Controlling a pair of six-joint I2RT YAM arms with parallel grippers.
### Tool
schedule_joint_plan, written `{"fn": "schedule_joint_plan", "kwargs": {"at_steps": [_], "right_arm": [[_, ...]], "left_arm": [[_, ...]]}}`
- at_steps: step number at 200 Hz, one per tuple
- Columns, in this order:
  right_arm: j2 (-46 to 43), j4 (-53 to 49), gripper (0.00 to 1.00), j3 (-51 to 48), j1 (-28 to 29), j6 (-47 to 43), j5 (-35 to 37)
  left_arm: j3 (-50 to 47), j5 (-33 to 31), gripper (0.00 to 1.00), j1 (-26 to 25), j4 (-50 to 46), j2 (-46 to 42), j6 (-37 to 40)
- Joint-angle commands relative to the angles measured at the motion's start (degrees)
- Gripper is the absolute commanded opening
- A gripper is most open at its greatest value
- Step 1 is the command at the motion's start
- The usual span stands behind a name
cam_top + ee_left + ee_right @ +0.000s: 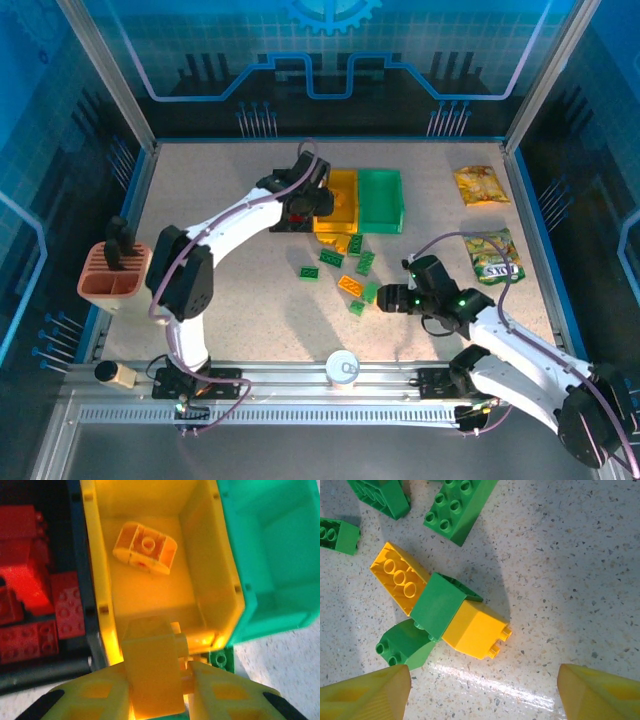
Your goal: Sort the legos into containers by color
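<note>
The table (pixel 250 320) is speckled and light. The left arm (pixel 225 225) reaches to the far middle. Its gripper (pixel 155 690) is clenched on a yellow brick (pixel 152 675), which hangs over the near rim of the yellow bin (pixel 95 555). The right arm (pixel 510 340) stays on the near right. Its gripper (pixel 482 690) is released, with the jaws wide apart above some loose legos.

Three bins stand side by side at the far middle. From left to right they are the black bin (pixel 79 540), the yellow bin and the green bin (pixel 380 200). A terracotta holder (pixel 112 275) stands at the left edge. Two snack packets (pixel 480 185) lie on the far right.

The black bin contains red legos (pixel 30 595). In the yellow bin lies one curved yellow piece (pixel 145 547). Under the right gripper four legos touch each other: a flat yellow one (pixel 400 577), a green one (pixel 437 605) on top, a yellow block (pixel 472 630) and a rounded green one (pixel 402 645). More green legos (pixel 332 258) are scattered between this group and the bins.
</note>
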Motion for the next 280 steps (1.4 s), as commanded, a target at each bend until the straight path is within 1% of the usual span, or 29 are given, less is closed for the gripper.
{"fn": "schedule_joint_plan", "kwargs": {"at_steps": [1, 13, 22, 26, 30, 36, 41, 47, 58, 84, 109, 153, 194, 209, 230, 251, 280], "right_arm": [[-2.2, -2.0, 0.78, -1.2, -0.7, 1.2, -0.6], [-3.1, -2.6, 0.78, -1.3, -0.8, 1.3, -0.6], [-3.6, -2.9, 0.78, -1.2, -0.8, 1.3, -0.6], [-3.7, -3.0, 0.78, -1.1, -0.8, 1.3, -0.6], [-3.9, -3.1, 0.78, -1.0, -0.8, 1.3, -0.6], [-4.0, -3.3, 0.78, -0.9, -0.8, 1.2, -0.7], [-4.0, -3.4, 0.78, -0.8, -0.9, 1.0, -0.8], [-4.1, -3.7, 0.78, -0.6, -0.9, 1.0, -0.7], [-4.0, -4.0, 0.78, -0.4, -0.9, 0.8, -0.6], [-3.4, -4.0, 0.78, 0.1, -0.8, 0.3, -0.2], [-1.2, -4.0, 0.78, 1.2, -0.8, -1.2, 0.1], [5.5, -3.6, 0.77, 3.5, -0.4, -5.6, 0.9], [13.3, -3.5, 0.77, 7.7, 0.4, -11.8, 0.9], [16.5, -4.2, 0.76, 9.4, 0.7, -12.7, 2.6], [20.0, -2.8, 0.76, 10.8, 1.4, -14.4, 0.7], [23.6, -3.8, 0.75, 13.0, 2.4, -14.4, 2.0], [27.5, -3.8, 0.73, 15.0, 3.3, -15.4, 1.5]], "left_arm": [[6.9, 1.0, 0.3, 0.7, -5.3, 5.0, 3.0], [10.5, 0.6, 0.31, 1.1, -6.9, 7.6, 3.4], [13.0, 0.5, 0.34, 1.4, -8.3, 9.2, 3.6], [14.1, 0.4, 0.38, 1.4, -8.9, 9.8, 3.6], [15.0, 0.3, 0.45, 1.4, -9.5, 10.3, 3.7], [16.2, 0.1, 0.6, 1.4, -10.5, 10.8, 3.7], [17.1, 0.1, 0.68, 1.4, -11.2, 10.8, 3.7], [17.5, 0.2, 0.73, 1.3, -11.3, 10.5, 3.6], [16.5, 0.3, 0.76, 1.1, -10.5, 8.7, 3.6], [11.1, 1.0, 0.77, 0.6, -7.2, 1.7, 3.2], [2.7, 1.0, 0.77, -0.5, -3.4, -7.0, 3.1], [-16.1, 1.7, 0.77, -1.7, 3.7, -23.4, 0.2], [-28.9, 0.8, 0.77, -2.1, 4.6, -35.9, -2.2], [-32.5, 0.1, 0.76, -2.1, 4.4, -40.1, -2.9], [-36.3, -0.9, 0.76, -2.1, 3.6, -45.0, -3.5], [-38.7, -1.6, 0.76, -2.0, 2.2, -49.0, -3.9], [-41.2, -2.8, 0.76, -2.1, 0.9, -53.1, -4.0]]}}
